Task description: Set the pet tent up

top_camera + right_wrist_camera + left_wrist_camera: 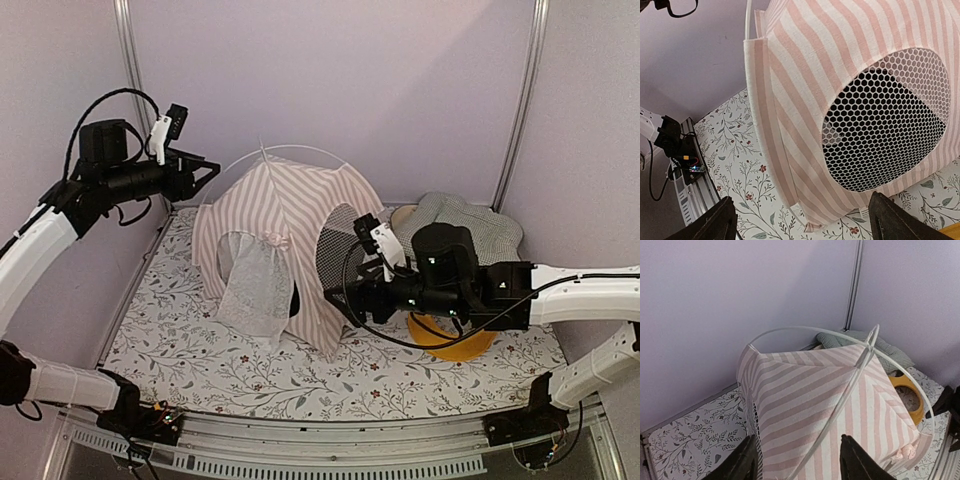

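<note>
Floral-print mat (200, 360) lies flat, a green-white checked cushion (480, 225) bunched at its 2 o'clock corner, a yellow round dish (460, 350) near it at 4 o'clock, lilac walls (400, 80) behind.

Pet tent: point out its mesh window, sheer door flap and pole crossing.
mesh window (880, 120), right wrist view, centre of the dark mesh.
sheer door flap (255, 285), top external view, middle of the white flap.
pole crossing (870, 343), left wrist view, where the white poles meet.
</note>
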Robot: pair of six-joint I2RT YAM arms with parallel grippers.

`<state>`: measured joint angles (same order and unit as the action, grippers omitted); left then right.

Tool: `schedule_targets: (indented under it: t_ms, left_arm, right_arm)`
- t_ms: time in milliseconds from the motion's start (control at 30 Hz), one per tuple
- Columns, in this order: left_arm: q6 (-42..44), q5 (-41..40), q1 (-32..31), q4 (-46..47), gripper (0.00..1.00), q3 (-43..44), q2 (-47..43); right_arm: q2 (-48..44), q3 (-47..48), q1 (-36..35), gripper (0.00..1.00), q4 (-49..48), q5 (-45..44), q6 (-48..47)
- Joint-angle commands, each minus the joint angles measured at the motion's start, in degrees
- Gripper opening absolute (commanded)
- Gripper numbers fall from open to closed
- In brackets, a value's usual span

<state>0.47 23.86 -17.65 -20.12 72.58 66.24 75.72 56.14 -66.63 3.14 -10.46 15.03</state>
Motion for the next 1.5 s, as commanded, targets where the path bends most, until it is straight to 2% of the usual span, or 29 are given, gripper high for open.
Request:
schedule_targets:
  t_ms: [0,200,433,733,1000,1233,1467]
  left_arm:
    - [3.37,1.04,-3.04,-4.37,0.54,5.22,4.31]
    - [5.26,-4.21,-7.71,-6.34,0.5,9.09,8.84]
    - [5.3,-7.71,-9.36,-9.15,0.27,12.14,12.36]
    - [4.91,-9.26,-10.04,-7.51,0.0,12.14,8.98]
    - [5.98,-12.45,-10.04,-4.3,0.0,11.46,2.72]
    - [7.68,-23.89,-9.6,-2.73,0.0,11.26,-2.47]
    - [8.0,-26.52,-3.27,-4.48,0.0,10.91,-3.69]
  right_arm:
    - [-3.55,-2.63,1.38,0.93,-5.06,-2.8,1.41]
    - [-5.72,-4.02,2.5,0.96,-7.07,-3.21,0.28]
    - [-7.19,-5.42,3.17,0.97,-7.4,-2.73,0.13]
    - [-7.12,-5.83,3.65,0.97,-7.02,-3.43,0.27]
    - [-7.07,-5.5,4.44,0.97,-6.43,-4.54,0.53]
    - [-6.58,-4.82,6.35,0.98,-4.04,-6.79,2.93]
    - [-5.78,-4.86,8.91,0.98,-3.16,-4.84,5.22]
